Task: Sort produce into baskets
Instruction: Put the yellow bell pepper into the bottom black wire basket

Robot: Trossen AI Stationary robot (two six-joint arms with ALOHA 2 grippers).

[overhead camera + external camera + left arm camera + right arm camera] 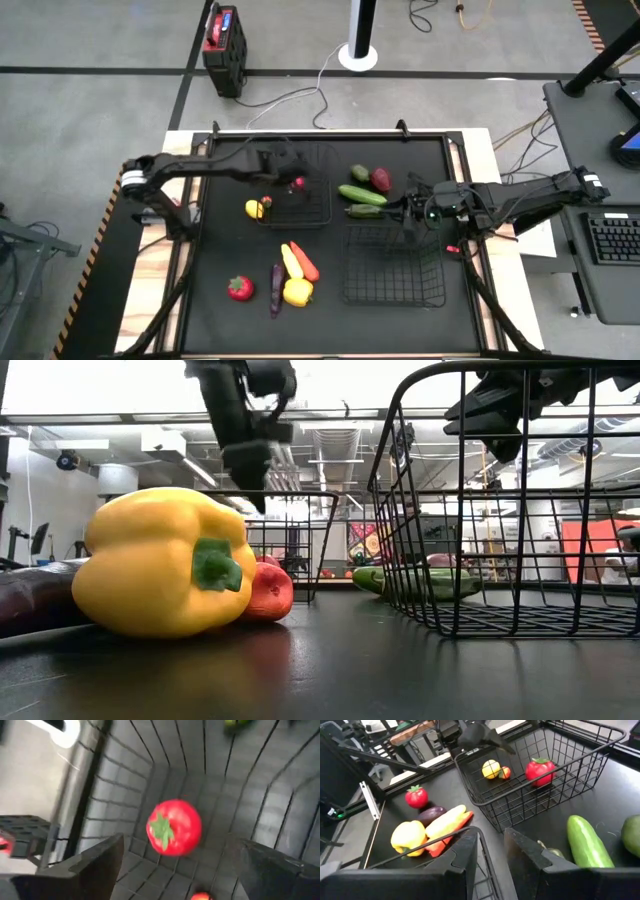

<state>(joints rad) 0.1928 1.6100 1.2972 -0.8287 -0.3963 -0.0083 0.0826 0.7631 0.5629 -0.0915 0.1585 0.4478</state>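
1. High view: my left gripper [298, 183] hangs over the left basket [318, 213], near the mat's [200, 320] far edge.
2. Left wrist view: its fingers [100, 862] are spread wide with nothing between them; a red tomato [174, 827] lies below, inside that basket.
3. My right gripper [412, 205] hovers at the right basket's [395, 292] far rim beside a cucumber [361, 193], fingers slightly parted and empty.
4. I judge the drop complete; to finish well I lift straight up, clear of the wire walls, before travelling to the produce near the mat's front edge, such as the yellow pepper [297, 291].
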